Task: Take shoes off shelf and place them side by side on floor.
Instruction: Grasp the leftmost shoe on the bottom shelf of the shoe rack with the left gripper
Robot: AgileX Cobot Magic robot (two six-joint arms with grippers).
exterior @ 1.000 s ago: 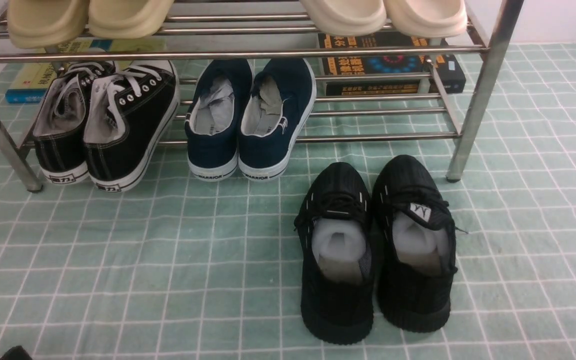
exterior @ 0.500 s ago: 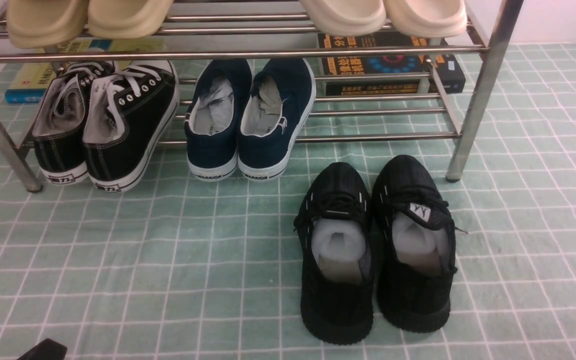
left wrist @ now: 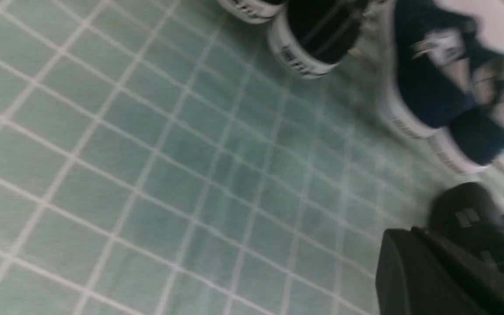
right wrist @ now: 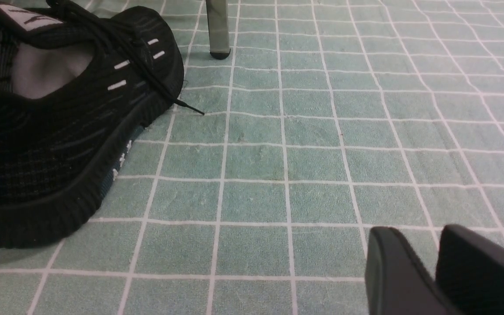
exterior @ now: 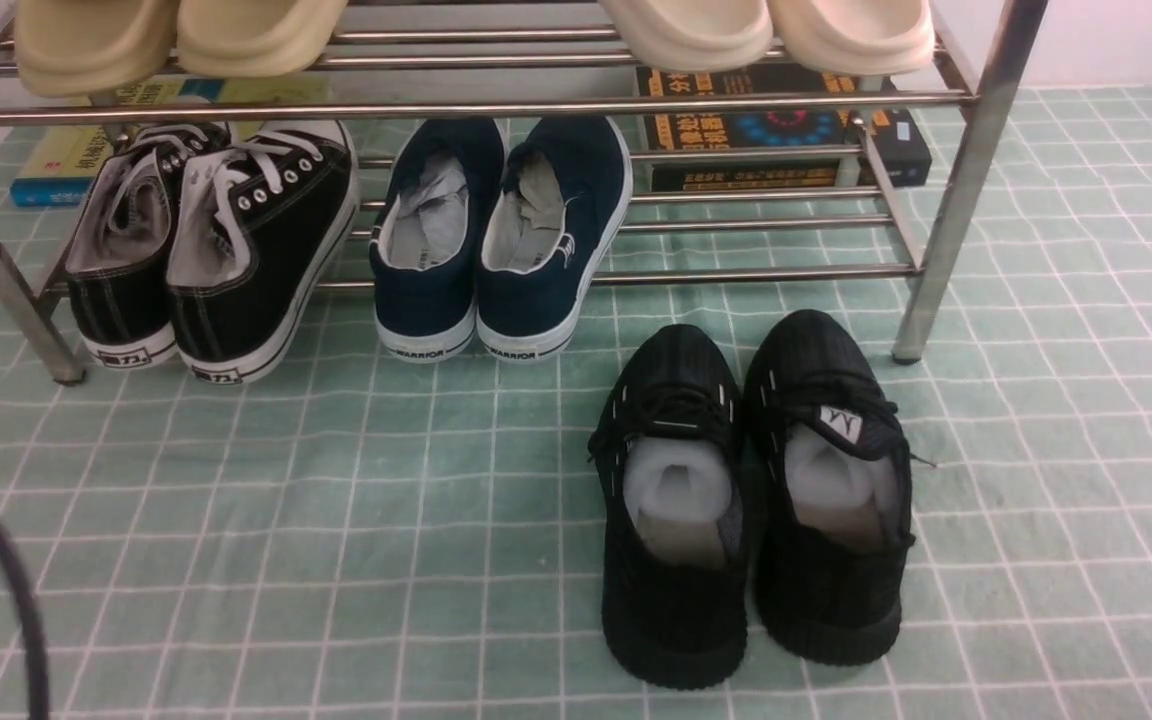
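Pale green gridded floor [exterior: 456, 500] lies beneath two navy slip-ons [exterior: 546, 290], both marked WARRIOR, and two black lace-up sneakers [exterior: 256, 240]. My left gripper [left wrist: 409, 229] is closed, empty; my right [right wrist: 418, 232] stands narrowly parted, empty

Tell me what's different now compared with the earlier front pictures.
The left gripper swung in along the front view's bottom edge, then back toward the robot's left and farther up that picture. A dark cable has come into the lower left corner. No shoe was visibly grabbed or released. The black sneakers, navy slip-ons and rack stayed put.
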